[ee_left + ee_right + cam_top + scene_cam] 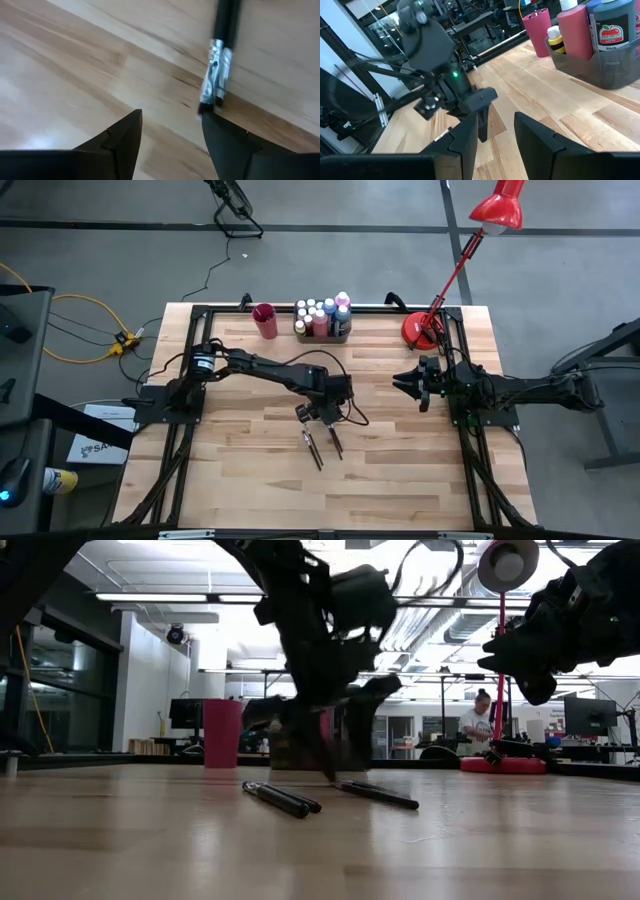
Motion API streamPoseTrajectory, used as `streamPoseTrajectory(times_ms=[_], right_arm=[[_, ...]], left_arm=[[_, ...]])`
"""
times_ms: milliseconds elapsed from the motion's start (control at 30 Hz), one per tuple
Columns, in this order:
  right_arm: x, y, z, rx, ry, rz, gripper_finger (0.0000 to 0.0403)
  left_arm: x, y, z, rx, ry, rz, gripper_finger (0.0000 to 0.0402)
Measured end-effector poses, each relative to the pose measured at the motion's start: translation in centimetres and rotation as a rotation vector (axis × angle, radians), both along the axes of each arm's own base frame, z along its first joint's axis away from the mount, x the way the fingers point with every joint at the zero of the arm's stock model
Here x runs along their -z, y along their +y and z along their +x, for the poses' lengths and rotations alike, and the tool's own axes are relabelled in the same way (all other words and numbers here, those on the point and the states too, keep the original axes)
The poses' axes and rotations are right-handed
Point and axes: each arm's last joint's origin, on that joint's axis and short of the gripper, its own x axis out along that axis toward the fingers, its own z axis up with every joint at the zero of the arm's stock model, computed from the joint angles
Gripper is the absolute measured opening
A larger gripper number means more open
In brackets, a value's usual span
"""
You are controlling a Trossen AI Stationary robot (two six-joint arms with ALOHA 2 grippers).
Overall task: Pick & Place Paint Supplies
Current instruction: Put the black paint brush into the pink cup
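Note:
Several thin dark paintbrushes lie flat on the wooden table near its middle: a pair side by side [312,448] [280,798] and another [335,442] [375,795]. My left gripper [318,420] [171,114] hangs just above them, pointing steeply down, open, with bare table between its fingers. The pair's silver ferrules [217,75] and bristle ends lie close beside one finger [225,145]. Paint bottles [322,315] [575,30] stand upright in a grey tray [615,70] at the far edge. My right gripper [408,385] [496,120] waits open at the right, held level above the table.
A red cup [265,320] [222,732] stands left of the tray at the far edge. A red desk lamp's base [422,332] sits at the far right. Bare tabletop lies in front of the brushes toward the near edge. A person sits in the room beyond.

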Motion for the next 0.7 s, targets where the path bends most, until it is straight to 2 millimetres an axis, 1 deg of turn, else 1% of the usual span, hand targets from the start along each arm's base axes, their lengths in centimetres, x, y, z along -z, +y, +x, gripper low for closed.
streamPoseTrajectory(times_ms=[200,700], right_arm=[[0.02,0.00,0.00,0.000,0.001,0.000,0.0122],[0.00,0.00,0.00,0.000,0.000,0.000,0.0122]], left_arm=[[0.43,-0.02,-0.07,0.002,0.022,0.001,0.0203],[0.54,-0.07,-0.34,0.044,0.048,0.025,0.0203]])
